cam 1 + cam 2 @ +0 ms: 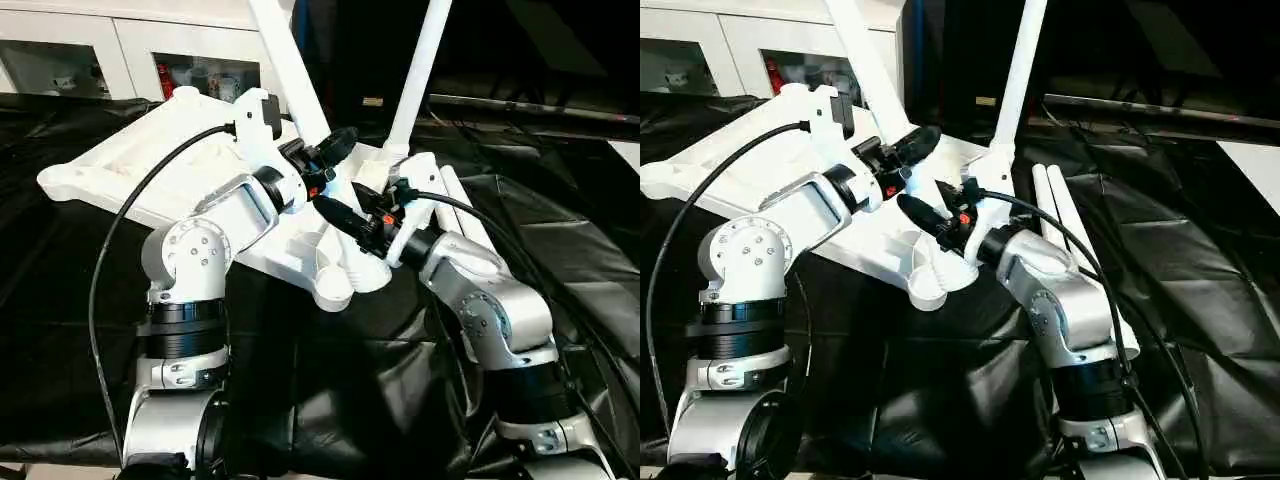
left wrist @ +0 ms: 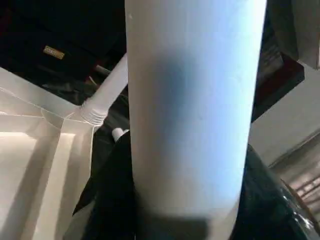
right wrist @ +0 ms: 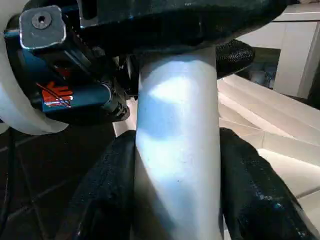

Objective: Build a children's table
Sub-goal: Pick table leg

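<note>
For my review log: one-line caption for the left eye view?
Both grippers, left and right, clasp a leaning white leg above the upturned tabletop.

Black plastic sheeting (image 1: 330, 400), creased and glossy, is covering the work surface across the frame. White cabinets (image 1: 110, 45) with glass doors are standing along the upper left. A dark backdrop (image 1: 520, 45) is filling the upper right.

two upright legs (image 1: 292, 70) (image 1: 420, 70) crowd the tabletop (image 1: 130, 165) corner, loose legs (image 1: 1065, 215) right — open black cloth (image 1: 570, 260) beyond
</note>
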